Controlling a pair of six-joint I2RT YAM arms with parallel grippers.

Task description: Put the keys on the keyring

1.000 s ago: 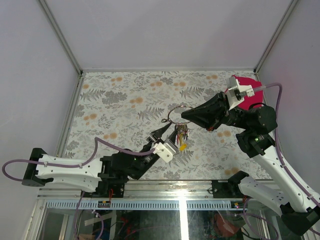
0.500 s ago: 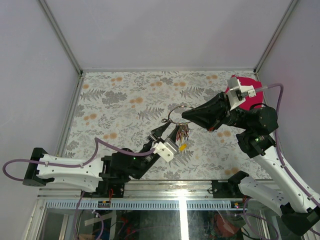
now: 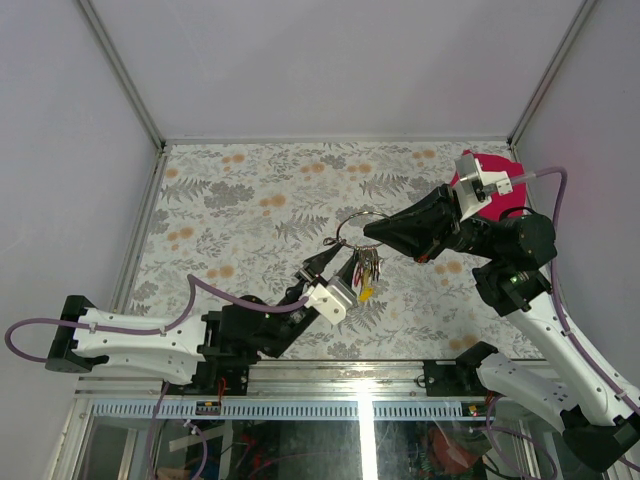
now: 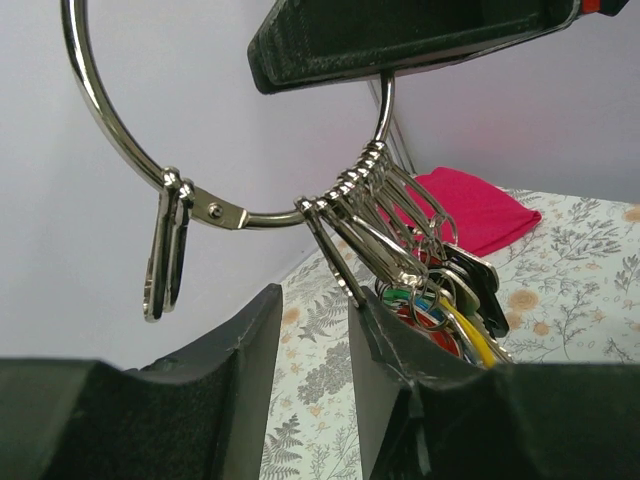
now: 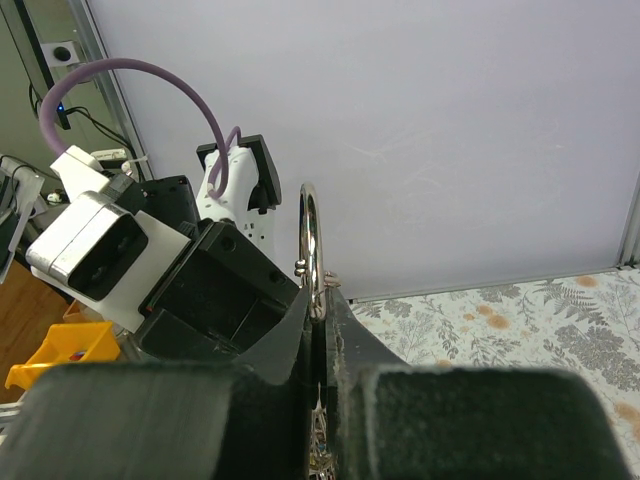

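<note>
- Silver wire forms the large keyring hoop (image 3: 360,212) (image 4: 270,217) (image 5: 311,235), which hangs in the air above the middle of the floral surface (image 3: 250,200), held between the two arms.
- Right pincer (image 3: 366,232) (image 5: 318,300): its jaws are closed tight on the hoop's wire. In the right wrist view the hoop stands upright out of the seam between the two black fingers.
- Left pincer (image 3: 335,268) (image 4: 315,310): its jaws stand narrowly apart just below the hoop, and the floral surface shows through the gap.
- One of the long, narrow metal clips slants down from the hoop to the inner edge of the finger on the right of the left wrist view. Nothing spans the gap, and I cannot tell whether the clip touches that finger.
- Keys (image 3: 366,272) (image 4: 450,310): they hang in a bunch from the long, narrow metal clips, which are packed side by side on the hoop's lower arc. Green, red, yellow and black heads show, and they sit just beside the left pincer's finger.
- A hinged clasp piece (image 4: 165,250) dangles from the hoop on the other side of the gap, apart from both fingers.
- A red cloth (image 3: 495,180) (image 4: 470,210) lies on the surface at the far right, behind the right arm.
</note>
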